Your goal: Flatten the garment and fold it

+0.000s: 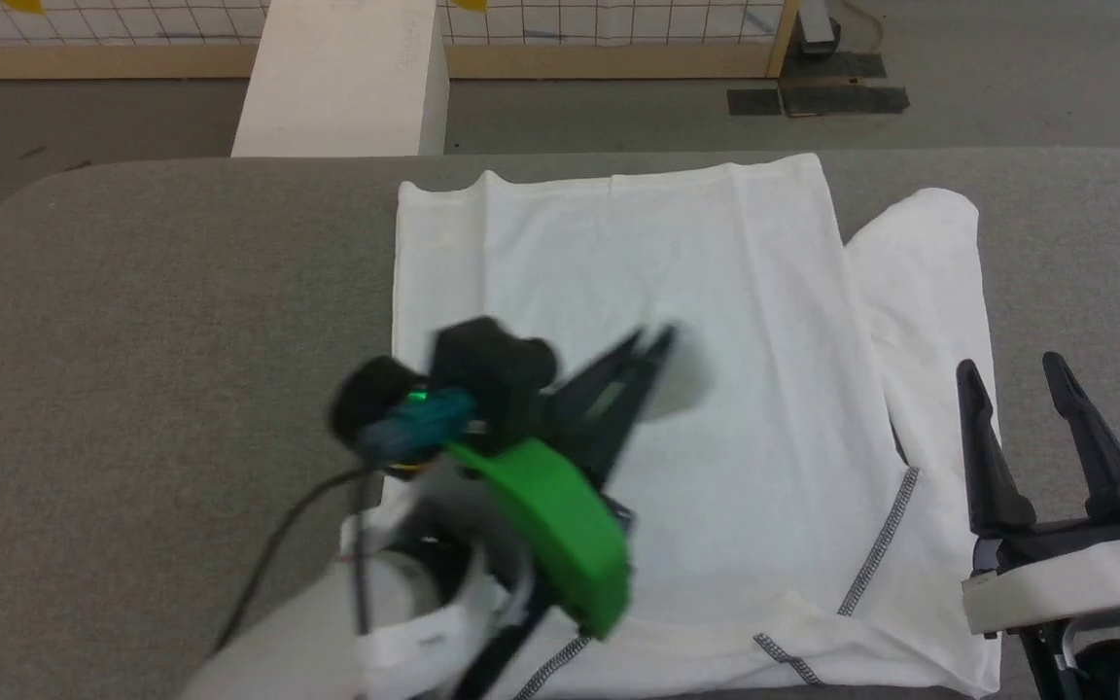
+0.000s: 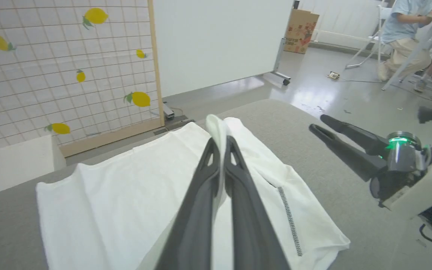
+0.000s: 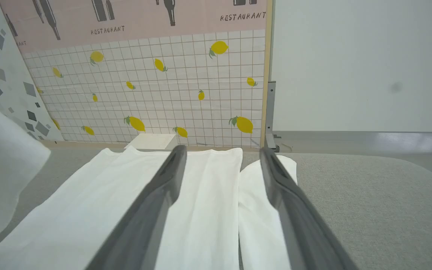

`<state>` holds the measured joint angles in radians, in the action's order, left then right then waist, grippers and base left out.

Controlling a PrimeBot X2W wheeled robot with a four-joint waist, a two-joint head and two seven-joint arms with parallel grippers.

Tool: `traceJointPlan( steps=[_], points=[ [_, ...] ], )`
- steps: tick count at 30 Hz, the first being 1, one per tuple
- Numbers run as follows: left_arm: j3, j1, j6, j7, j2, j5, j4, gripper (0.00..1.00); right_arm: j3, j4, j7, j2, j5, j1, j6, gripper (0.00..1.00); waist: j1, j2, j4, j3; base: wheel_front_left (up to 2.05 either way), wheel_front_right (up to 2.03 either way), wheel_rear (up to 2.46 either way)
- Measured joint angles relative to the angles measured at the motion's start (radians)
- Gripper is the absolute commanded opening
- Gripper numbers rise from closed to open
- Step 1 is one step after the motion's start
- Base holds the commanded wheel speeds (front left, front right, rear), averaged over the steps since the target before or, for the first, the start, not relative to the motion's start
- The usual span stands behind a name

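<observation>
Inspector: Head view. The left gripper [image 1: 654,338] is smeared by blur; it and its arm hide the garment [image 1: 618,243] at the near-left corner.
Clerk: The near edge?
Inspector: Cut off by the bottom edge. The white box [image 1: 346,78] is cut by the top edge.
Clerk: Right wrist view?
Inspector: A pale blurred shape [image 3: 2,168] at the left edge; cloth or forearm, undetermined.

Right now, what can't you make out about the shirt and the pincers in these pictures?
Whether the shut left pincer grips cloth: blurred in the head view; white shirt lies behind it in the left wrist view.
Shirt's near left corner: behind the left arm, head view.
Shirt's near edge: cut off by the head view's bottom edge.
White shape at the right wrist view's left: too blurred to name.
</observation>
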<state>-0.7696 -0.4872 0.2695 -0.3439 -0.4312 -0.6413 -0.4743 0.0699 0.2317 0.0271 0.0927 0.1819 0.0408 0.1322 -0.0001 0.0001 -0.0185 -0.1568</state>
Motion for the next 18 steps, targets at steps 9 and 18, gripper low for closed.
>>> traceJointPlan(
  steps=[9,18],
  points=[
    [-0.231,-0.097,-0.165,0.039,0.272,0.003,0.453,0.00,0.000,-0.013,0.008,-0.001,0.007,-0.011,0.000,1.00,0.0000,0.0000,-0.068,-0.033,0.00,0.00,0.00],
    [-0.325,-0.119,-0.251,0.109,0.356,0.012,0.757,0.00,-0.012,-0.031,0.025,-0.005,0.012,-0.027,0.000,1.00,0.0000,0.0000,-0.127,-0.082,0.00,0.00,0.00]
  ],
)
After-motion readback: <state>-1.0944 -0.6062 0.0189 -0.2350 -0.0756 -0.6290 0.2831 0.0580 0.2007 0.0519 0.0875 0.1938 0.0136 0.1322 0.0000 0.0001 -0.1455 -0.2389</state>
